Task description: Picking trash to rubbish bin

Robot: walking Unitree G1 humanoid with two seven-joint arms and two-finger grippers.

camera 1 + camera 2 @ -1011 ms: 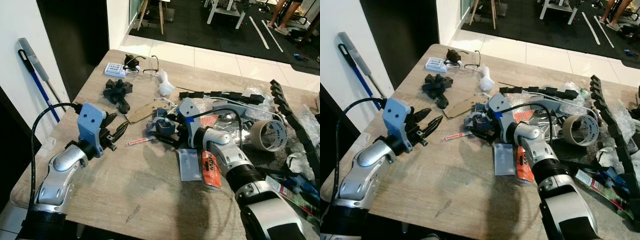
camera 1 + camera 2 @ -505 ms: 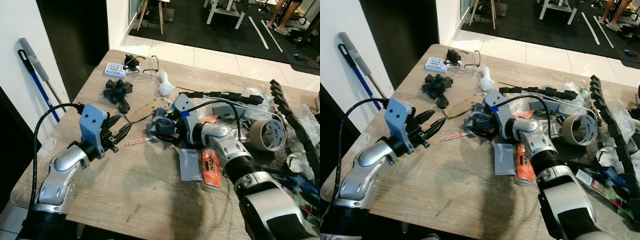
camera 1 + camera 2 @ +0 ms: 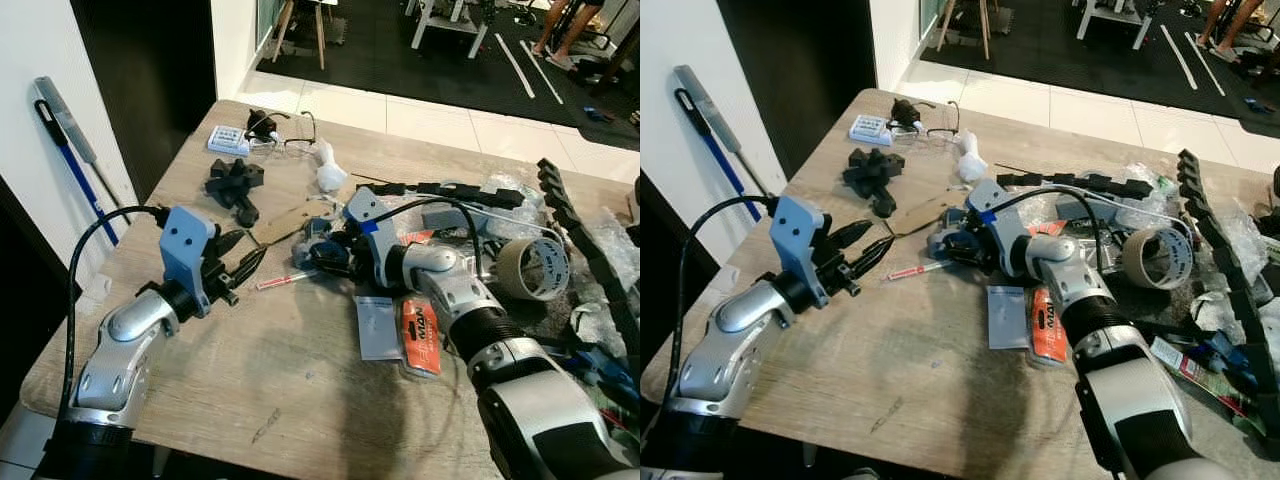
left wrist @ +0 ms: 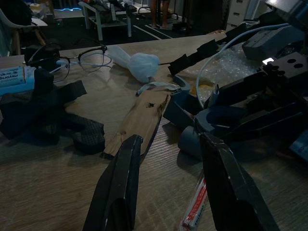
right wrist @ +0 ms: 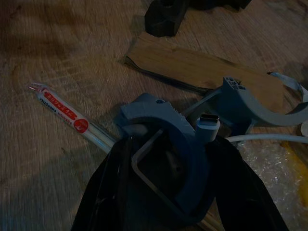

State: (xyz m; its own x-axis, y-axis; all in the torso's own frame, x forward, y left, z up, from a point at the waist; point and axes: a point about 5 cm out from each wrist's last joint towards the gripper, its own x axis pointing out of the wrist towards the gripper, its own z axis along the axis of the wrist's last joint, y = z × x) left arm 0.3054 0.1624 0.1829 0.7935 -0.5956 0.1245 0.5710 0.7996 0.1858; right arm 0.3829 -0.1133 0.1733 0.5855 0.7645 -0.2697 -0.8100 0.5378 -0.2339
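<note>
Early yet: right gripper point(image 5: 166, 159) clamped on blue plastic part point(image 5: 168, 130) beside cardboard scrap point(image 3: 283, 222); left gripper point(image 4: 168, 187) spread, empty, near same scrap; litter still to bin.

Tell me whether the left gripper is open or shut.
Open: the left gripper has its two black fingers apart over the table, holding nothing.

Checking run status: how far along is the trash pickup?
Nothing looks binned yet. In hand: right claw straddles the blue-grey plastic part; whether it grips is unclear. Left claw hovers open. Left: chopstick wrapper, cardboard scrap, tape roll, orange packet.
</note>
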